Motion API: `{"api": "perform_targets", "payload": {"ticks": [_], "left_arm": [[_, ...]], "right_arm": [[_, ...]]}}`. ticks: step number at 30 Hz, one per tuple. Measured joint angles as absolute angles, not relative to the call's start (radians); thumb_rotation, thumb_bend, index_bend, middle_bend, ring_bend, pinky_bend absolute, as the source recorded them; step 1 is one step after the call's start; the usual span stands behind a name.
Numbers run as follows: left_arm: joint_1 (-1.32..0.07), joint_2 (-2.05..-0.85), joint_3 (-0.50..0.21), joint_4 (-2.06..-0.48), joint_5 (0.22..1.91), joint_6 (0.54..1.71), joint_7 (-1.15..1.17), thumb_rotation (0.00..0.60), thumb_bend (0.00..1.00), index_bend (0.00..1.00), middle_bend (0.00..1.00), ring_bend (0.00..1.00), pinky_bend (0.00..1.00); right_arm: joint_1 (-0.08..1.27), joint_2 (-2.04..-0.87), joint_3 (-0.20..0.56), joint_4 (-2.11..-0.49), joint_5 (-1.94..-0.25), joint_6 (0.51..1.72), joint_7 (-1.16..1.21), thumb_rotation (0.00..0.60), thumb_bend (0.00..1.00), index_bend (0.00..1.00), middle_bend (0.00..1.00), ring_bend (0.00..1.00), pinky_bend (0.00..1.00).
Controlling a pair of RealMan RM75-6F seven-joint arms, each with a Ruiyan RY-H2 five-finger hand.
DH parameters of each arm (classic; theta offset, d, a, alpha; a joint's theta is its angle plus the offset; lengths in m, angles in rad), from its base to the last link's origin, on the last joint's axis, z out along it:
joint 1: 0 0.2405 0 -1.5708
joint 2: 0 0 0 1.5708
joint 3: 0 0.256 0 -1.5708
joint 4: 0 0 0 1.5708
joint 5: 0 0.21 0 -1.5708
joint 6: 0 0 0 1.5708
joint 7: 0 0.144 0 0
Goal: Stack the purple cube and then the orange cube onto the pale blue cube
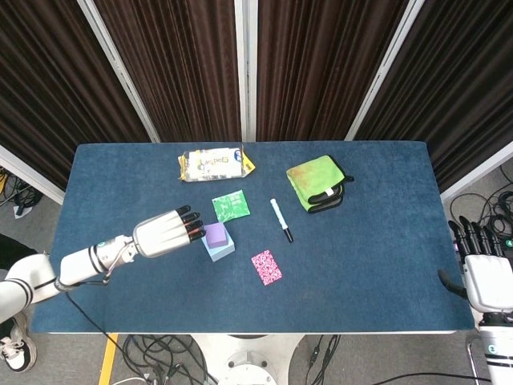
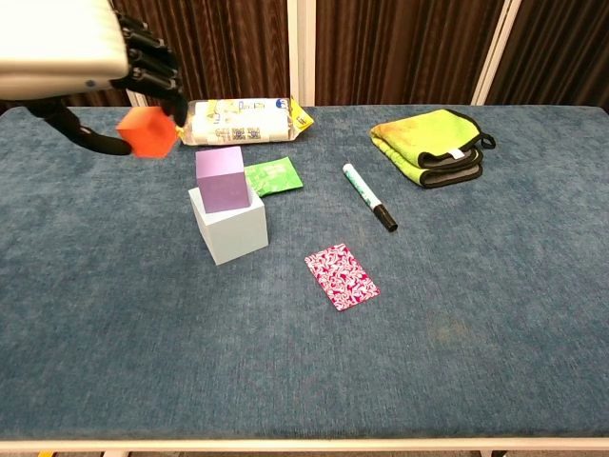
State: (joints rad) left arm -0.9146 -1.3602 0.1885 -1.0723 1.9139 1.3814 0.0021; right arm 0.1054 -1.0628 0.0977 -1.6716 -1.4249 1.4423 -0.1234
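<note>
The purple cube [image 2: 222,178] already sits on the pale blue cube [image 2: 231,228]. The left hand [image 2: 90,59] holds the orange cube [image 2: 147,131] in the air, up and left of the stack; placing it remains. The right hand [image 1: 486,273] rests open, well right of the stack.

Rectangular table topped with dark blue carpet-like cloth [image 1: 385,241], white front edge. Behind it, dark brown pleated curtains [image 1: 184,64] split by slanted white metal frame bars [image 1: 244,68]. Grey floor [image 1: 489,180] to the right, tangled black cables [image 1: 160,357] under the table's near side, yellow floor stripe [image 1: 107,361] lower left.
</note>
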Motion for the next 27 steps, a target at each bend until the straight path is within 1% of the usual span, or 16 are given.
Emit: {"api": "perform_targets", "payload": {"ticks": [6, 8, 14, 16, 20, 24, 27], "left_arm": [[-0.95, -1.302, 0.13, -1.31, 1.824, 1.191, 0.107, 0.6, 0.28, 0.46, 0.58, 0.37, 0.45], [-0.958, -1.288, 0.107, -1.361, 1.785, 1.139, 0.157, 0.6, 0.28, 0.46, 0.58, 0.37, 0.45], [-0.958, -1.274, 0.049, -1.44, 1.686, 1.069, 0.326, 0.6, 0.28, 0.46, 0.58, 0.37, 0.45], [-0.952, -1.27, 0.028, -1.473, 1.627, 1.042, 0.391, 0.6, 0.29, 0.46, 0.58, 0.37, 0.45], [-0.941, -1.26, -0.007, -1.552, 1.473, 0.981, 0.466, 0.6, 0.28, 0.46, 0.58, 0.37, 0.44], [-0.939, -1.248, -0.038, -1.641, 1.294, 0.925, 0.591, 0.6, 0.29, 0.46, 0.58, 0.37, 0.44], [-0.941, -1.246, -0.055, -1.693, 1.216, 0.904, 0.682, 0.6, 0.29, 0.46, 0.58, 0.37, 0.44]], "right_arm": [[0.105, -1.066, 0.093, -1.667, -1.428, 1.44, -0.124, 0.6, 0.18, 0.0, 0.0, 0.0, 0.0], [0.106, -1.065, 0.094, -1.666, -1.427, 1.439, -0.122, 0.6, 0.18, 0.0, 0.0, 0.0, 0.0], [0.106, -1.061, 0.095, -1.664, -1.426, 1.438, -0.112, 0.6, 0.18, 0.0, 0.0, 0.0, 0.0], [0.106, -1.058, 0.096, -1.664, -1.425, 1.438, -0.109, 0.6, 0.18, 0.0, 0.0, 0.0, 0.0], [0.106, -1.055, 0.097, -1.667, -1.428, 1.439, -0.105, 0.6, 0.18, 0.0, 0.0, 0.0, 0.0], [0.107, -1.053, 0.094, -1.68, -1.443, 1.445, -0.111, 0.6, 0.18, 0.0, 0.0, 0.0, 0.0], [0.106, -1.048, 0.094, -1.699, -1.457, 1.457, -0.121, 0.6, 0.18, 0.0, 0.0, 0.0, 0.0]]}}
